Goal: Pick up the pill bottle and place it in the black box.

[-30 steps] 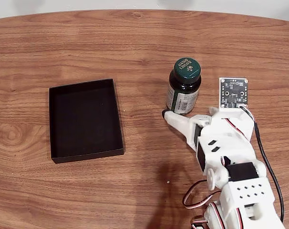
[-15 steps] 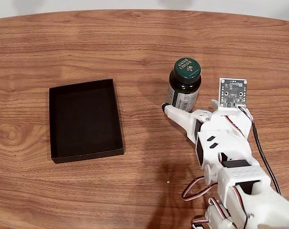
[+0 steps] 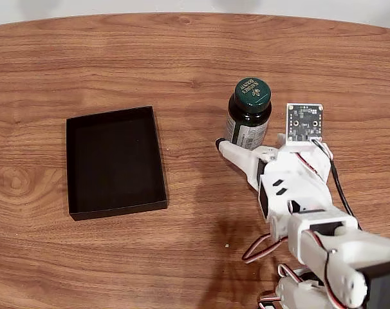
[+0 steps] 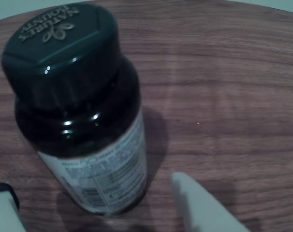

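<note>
The pill bottle (image 3: 248, 116) stands upright on the wooden table (image 3: 182, 58), well apart from the black box (image 3: 115, 161) at its 9 o'clock in the fixed view. Our gripper (image 4: 103, 205) sits at the bottle's 6 o'clock, jaws apart, one finger (image 4: 197, 203) either side of it. We judge it best to push further in, centre on the label, then close.

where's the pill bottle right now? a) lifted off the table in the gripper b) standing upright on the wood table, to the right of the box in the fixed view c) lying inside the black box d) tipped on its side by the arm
b: the pill bottle stands upright on the table, cap up, right of the black box whose floor is bare, with the gripper open beside it.
</note>
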Motion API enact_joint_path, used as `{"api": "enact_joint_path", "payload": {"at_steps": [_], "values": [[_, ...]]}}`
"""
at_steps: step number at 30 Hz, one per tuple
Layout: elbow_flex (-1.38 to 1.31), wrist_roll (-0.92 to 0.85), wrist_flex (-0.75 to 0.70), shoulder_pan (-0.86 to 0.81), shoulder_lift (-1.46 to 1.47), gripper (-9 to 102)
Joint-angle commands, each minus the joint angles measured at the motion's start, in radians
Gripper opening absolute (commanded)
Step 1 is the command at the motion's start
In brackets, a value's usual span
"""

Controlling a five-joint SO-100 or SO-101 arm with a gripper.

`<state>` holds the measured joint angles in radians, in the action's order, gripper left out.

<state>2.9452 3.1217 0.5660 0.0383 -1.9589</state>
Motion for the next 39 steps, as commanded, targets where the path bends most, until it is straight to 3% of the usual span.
{"api": "enact_joint_path", "payload": {"at_steps": [1, 23, 32, 39], "values": [[-0.109, -0.006, 0.071, 0.017, 0.078, 39], [-0.390, -0.012, 0.221, 0.026, 0.451, 36], [-0.411, -0.061, 0.327, 0.054, 0.517, 27], [-0.356, -0.086, 0.331, 0.091, 0.448, 16]]}}
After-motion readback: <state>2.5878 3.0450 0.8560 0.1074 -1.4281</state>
